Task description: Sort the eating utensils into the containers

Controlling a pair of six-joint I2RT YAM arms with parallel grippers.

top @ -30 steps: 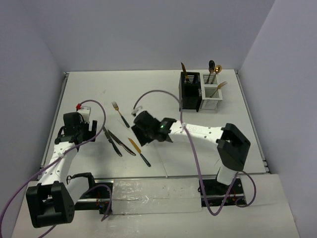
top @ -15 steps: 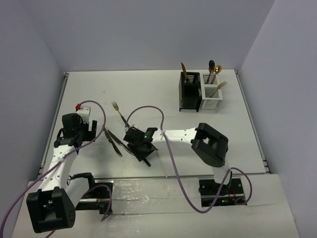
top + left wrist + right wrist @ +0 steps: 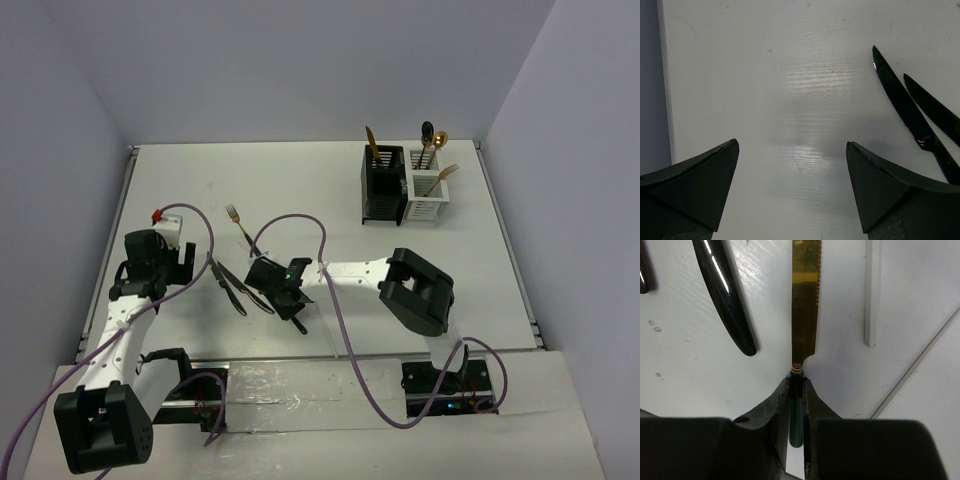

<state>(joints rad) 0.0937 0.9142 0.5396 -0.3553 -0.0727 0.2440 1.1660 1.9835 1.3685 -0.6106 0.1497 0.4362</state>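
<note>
Just now the right gripper [image 3: 797,386] has dropped and clamped the gold knife [image 3: 805,315] by its dark handle on the table [image 3: 685,390], ready for lifting. The left gripper [image 3: 792,167] hangs wide open beside the black knives [image 3: 900,107].

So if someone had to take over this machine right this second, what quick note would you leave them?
Right gripper: shut on the dark handle of the gold knife, which lies on the table.
Left gripper: open, empty, above bare table beside two black knives.
Done: four utensils stand in the joined caddies, one in the black caddy, three in the white caddy.
Left: the gripped knife, both black knives and the fork.
</note>
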